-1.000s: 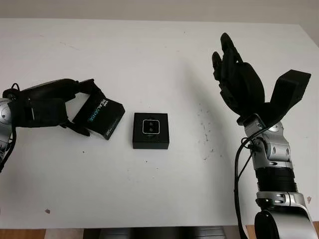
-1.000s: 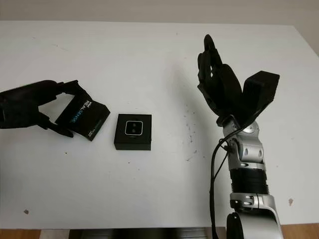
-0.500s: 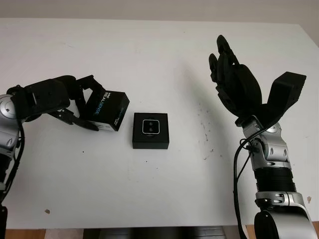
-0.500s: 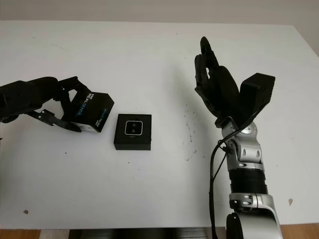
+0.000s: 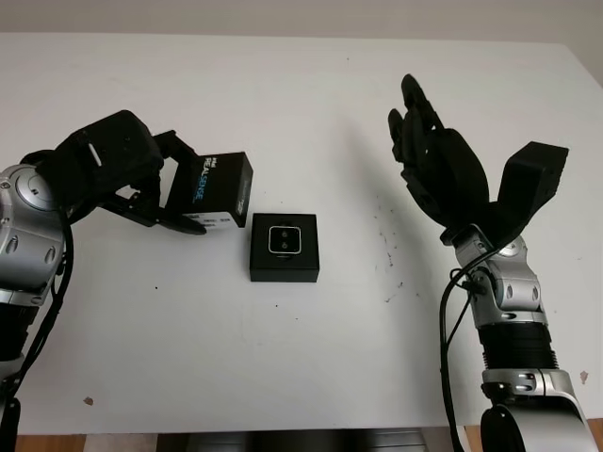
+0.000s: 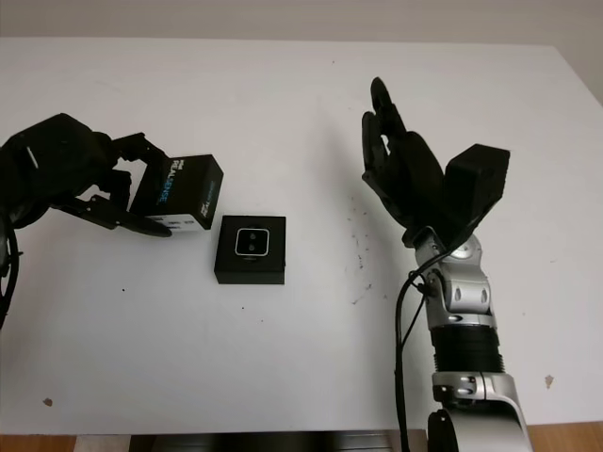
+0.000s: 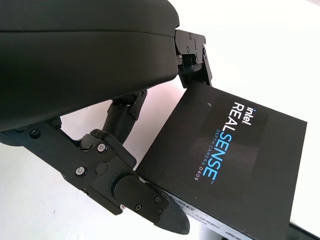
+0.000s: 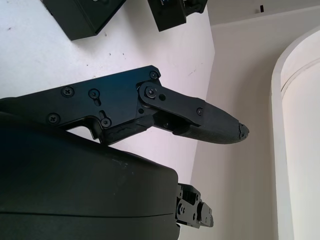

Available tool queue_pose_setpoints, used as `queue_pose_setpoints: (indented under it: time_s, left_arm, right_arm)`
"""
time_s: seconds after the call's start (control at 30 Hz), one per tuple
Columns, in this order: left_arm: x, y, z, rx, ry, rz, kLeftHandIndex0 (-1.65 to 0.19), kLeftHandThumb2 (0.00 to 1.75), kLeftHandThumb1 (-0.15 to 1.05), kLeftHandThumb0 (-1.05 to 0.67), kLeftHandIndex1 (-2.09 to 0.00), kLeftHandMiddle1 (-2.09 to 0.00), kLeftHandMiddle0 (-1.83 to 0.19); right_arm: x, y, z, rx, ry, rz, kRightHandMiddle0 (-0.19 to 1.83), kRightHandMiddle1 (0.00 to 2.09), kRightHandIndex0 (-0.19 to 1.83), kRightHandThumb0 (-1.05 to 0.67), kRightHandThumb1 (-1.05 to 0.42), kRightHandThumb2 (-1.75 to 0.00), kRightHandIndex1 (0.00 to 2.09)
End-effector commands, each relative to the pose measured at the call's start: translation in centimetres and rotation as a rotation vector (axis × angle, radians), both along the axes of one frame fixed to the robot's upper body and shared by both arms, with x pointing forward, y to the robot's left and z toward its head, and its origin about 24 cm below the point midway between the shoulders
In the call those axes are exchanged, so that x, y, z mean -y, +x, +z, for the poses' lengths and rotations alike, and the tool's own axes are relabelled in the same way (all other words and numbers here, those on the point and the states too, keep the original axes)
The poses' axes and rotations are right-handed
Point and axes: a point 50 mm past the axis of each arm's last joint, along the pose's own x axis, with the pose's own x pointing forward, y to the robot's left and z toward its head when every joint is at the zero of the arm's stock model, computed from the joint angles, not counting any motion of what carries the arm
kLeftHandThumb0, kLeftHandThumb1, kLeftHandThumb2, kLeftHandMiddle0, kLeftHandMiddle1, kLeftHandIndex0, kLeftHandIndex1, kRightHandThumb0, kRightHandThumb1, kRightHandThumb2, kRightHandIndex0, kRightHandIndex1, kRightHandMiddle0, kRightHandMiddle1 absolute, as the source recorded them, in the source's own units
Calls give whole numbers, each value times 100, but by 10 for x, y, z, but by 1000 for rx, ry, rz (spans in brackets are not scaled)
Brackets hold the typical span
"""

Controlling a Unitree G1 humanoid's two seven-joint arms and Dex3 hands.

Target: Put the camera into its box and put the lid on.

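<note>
A: Left hand [image 5: 118, 179] first. State?

B: Closed on the lid [image 5: 215, 192]. In the left wrist view one finger [image 7: 135, 192] runs under the lid's near edge and another clamps its upper corner near the hand. The lid is tilted, its printed face turned toward the hand.

A: What lies off the hand?

B: The box [image 5: 285, 247], just past the lid's far end, toward the table's middle and a little nearer the robot. Lid and box are close but apart. The camera [image 5: 285, 240] already sits in the box, lens face up, so my reading is that only the lidding is left.

A: The relation the next move turns on?

B: The lid must travel from the left hand toward the right hand's side and come down flat. It is still tipped, so I judge it needs levelling and squaring to the box edges first. The left hand is far nearer the box.

A: Right hand?

B: Right hand [image 5: 441, 174] is open, holding nothing, raised above the table well apart from the box on its far side.

A: Legible text?

B: On the lid, wrist view: "intel REALSENSE", with "DEPTH CAMERA D405" below it. A label strip on the lid's side edge is too small to read.
</note>
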Motion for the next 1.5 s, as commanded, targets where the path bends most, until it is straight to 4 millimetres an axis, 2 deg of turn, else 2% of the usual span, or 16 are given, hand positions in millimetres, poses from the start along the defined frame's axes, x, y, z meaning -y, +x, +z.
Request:
queue_pose_setpoints:
  time_s: [0.0, 0.23, 0.33, 0.57, 0.67, 0.8, 1.03, 1.33, 1.47]
  left_arm:
    - [0, -6, 8, 2, -7, -7, -50, 25, 105, -33, -209, -209, -65]
    - [4, -15, 13, -36, -54, -24, -55, 23, 105, -35, -209, -209, -69]
    - [9, -19, 15, -49, -41, -41, -51, 23, 105, -37, -209, -209, -62]
    - [13, -22, 18, -76, -65, -50, -52, 23, 105, -40, -209, -209, -63]
    - [16, -22, 18, -75, -72, -60, -55, 24, 105, -39, -209, -209, -65]
    - [22, -21, 16, -66, -56, -49, -49, 23, 105, -39, -209, -209, -55]
    - [34, -19, 13, -75, -63, -33, -49, 23, 105, -37, -209, -209, -61]
    - [44, -13, 11, -79, -41, -14, -46, 23, 105, -36, -209, -209, -56]
    - [48, -11, 11, -86, -25, 9, -35, 22, 105, -37, -209, -209, -53]
  right_arm:
    - [-1, -2, 0, 13, -12, 1, -19, 0, -19, -66, -105, -73, 0]
    - [-4, -3, -2, 14, 2, -2, -19, 0, -19, -65, -105, -73, 0]
    - [-5, -3, -4, 7, 3, -4, -19, 0, -19, -66, -105, -73, 0]
    - [-8, -3, -6, 1, 4, -8, -19, 0, -19, -65, -105, -72, 0]
    - [-9, -2, -7, -3, 7, -11, -19, 0, -19, -66, -105, -72, 0]
    - [-12, -2, -7, -2, 19, -36, -19, 0, -19, -67, -105, -71, 0]
    - [-18, -8, -6, 47, 11, -74, -19, 0, -19, -68, -105, -72, 0]
    - [-20, -9, -6, 68, 11, -88, -19, 0, -19, -70, -105, -69, 0]
    - [-21, -8, -6, 68, 10, -88, -19, 0, -19, -70, -105, -68, 0]
